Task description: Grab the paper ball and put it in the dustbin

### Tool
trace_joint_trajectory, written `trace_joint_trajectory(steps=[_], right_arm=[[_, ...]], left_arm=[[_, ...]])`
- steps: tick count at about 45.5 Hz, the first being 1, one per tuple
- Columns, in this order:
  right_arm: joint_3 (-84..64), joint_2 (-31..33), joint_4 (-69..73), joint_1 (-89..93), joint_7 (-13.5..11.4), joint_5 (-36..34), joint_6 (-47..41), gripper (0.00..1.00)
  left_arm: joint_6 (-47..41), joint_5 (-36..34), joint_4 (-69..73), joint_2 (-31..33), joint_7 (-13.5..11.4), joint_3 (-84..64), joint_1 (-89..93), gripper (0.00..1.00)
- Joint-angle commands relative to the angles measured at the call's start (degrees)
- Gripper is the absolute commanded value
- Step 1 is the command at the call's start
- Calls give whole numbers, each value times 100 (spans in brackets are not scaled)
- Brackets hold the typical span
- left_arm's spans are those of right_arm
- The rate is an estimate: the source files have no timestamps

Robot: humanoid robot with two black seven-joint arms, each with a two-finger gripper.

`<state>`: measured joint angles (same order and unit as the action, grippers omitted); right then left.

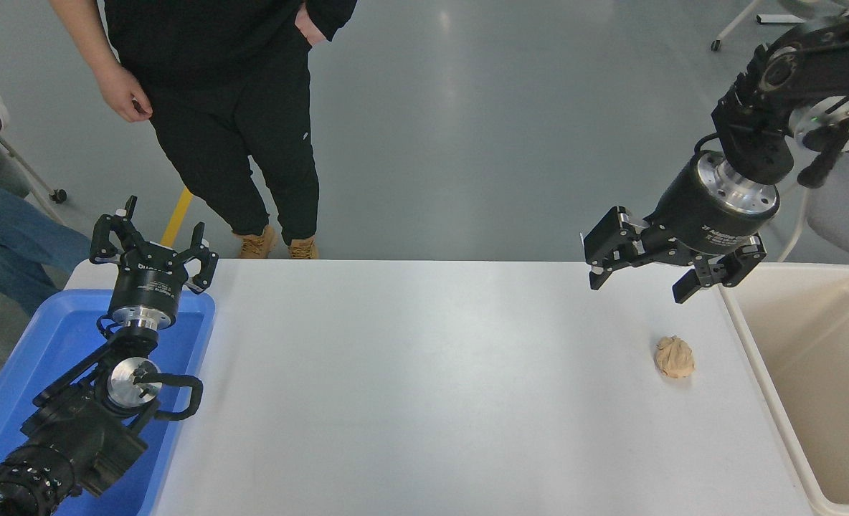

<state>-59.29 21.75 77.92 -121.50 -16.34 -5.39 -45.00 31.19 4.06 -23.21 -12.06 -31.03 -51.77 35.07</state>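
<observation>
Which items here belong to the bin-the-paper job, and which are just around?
Job: paper ball; dustbin; right gripper, open above the ball.
Not involved: blue tray; left gripper, parked, open over the tray; person standing beyond the table.

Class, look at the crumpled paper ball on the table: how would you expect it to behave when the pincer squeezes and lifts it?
The paper ball looks creased and loosely wadded, so it will probably give under the open right pincer. Being small and only paper, it is likely very light. Its lumpy shape suggests it would skid or wobble rather than roll cleanly.
</observation>
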Motion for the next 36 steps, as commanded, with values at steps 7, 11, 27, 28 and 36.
trace_joint_trajectory(steps=[7, 11, 27, 28, 36], right_arm=[[102, -153, -1542, 1970, -10, 231, 1299, 100], [41, -171, -1886, 2498, -10, 310, 1932, 100], [93, -540, -3415, 4353, -10, 345, 3664, 100], [102, -566, -3494, 4432, -10, 336, 3752, 100], [120, -786, -3846, 4916, -1, 336, 4464, 100]], left_arm=[[1, -1, 1, -7, 0, 0, 0, 99], [1, -1, 1, 2, 0, 0, 0, 99], [-8, -1, 1, -7, 0, 0, 0, 99], [1, -1, 1, 2, 0, 0, 0, 99], [1, -1, 1, -7, 0, 0, 0, 99]])
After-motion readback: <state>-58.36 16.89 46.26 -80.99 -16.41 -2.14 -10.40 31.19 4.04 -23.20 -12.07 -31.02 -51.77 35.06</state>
